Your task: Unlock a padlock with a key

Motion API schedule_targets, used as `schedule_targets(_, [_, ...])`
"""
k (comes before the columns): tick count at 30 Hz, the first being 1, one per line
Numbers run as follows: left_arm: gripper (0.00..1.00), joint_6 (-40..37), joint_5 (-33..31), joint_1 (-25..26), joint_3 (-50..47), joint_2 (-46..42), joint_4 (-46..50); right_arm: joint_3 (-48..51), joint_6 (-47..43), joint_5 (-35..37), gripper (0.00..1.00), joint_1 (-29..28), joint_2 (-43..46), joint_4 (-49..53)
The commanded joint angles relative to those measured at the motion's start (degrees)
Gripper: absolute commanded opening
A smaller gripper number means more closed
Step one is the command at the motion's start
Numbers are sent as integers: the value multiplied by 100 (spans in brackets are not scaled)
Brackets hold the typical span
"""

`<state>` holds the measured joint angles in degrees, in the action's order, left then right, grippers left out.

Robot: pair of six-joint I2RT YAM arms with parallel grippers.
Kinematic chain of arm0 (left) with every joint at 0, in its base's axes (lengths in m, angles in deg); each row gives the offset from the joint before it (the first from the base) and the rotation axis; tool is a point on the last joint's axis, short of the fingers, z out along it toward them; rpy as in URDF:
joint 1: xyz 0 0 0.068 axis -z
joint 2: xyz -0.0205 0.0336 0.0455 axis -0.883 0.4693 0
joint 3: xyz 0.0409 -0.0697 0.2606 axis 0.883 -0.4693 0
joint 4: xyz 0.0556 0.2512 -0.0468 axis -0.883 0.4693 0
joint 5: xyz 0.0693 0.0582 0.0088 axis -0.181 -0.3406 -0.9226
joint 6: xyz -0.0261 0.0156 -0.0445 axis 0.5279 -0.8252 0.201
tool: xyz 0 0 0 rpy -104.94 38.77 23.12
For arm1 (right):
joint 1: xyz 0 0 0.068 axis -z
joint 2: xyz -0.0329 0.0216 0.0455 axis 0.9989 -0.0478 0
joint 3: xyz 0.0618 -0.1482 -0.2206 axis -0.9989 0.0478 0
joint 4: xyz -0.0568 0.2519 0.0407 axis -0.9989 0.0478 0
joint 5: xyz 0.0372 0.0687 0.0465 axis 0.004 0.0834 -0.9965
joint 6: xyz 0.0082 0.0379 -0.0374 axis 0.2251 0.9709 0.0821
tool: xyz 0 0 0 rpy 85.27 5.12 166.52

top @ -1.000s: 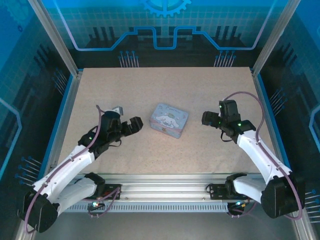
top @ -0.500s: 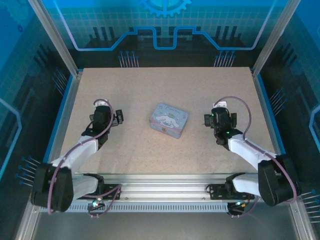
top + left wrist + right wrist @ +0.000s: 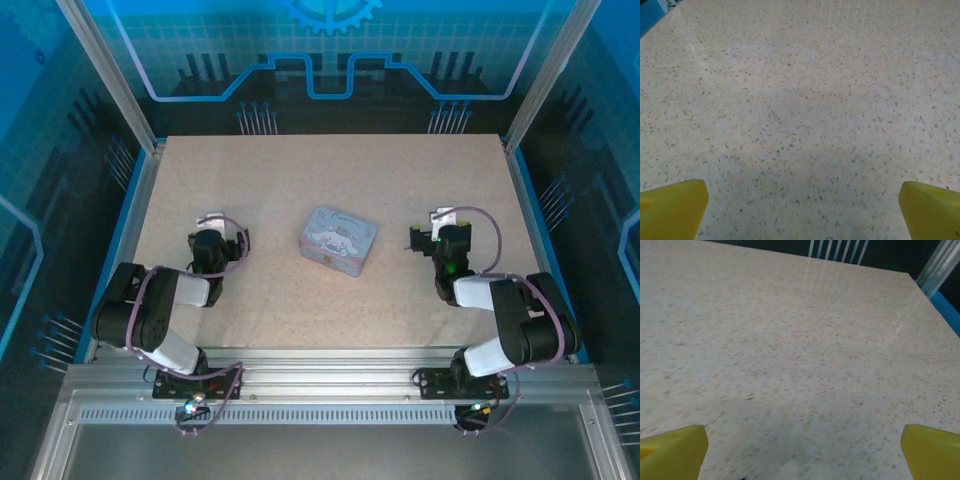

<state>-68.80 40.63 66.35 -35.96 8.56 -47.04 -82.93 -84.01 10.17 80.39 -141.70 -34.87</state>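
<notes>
Both wide open and empty: left hand (image 3: 801, 210) and right hand (image 3: 802, 450), low over bare tabletop (image 3: 300, 170), flanking the tin (image 3: 338, 240), well apart from it. The padlock is too small to place, likely at the tin. Recommend locating padlock and key before reaching.

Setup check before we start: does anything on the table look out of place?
Nothing spilled or damaged. The blue tin sits slanted to the edges of the table. The left end effector and right end effector are open over bare surface.
</notes>
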Motion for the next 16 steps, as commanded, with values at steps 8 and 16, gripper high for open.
schedule_targets(8, [99,-146,-15,-12,23,-7,-737,-203,165,-539,100,116,-115,-123])
schedule_targets(16, [99,-137,16,-20,32,-11,-724,-244,56,-1128,100,232,-119,-23])
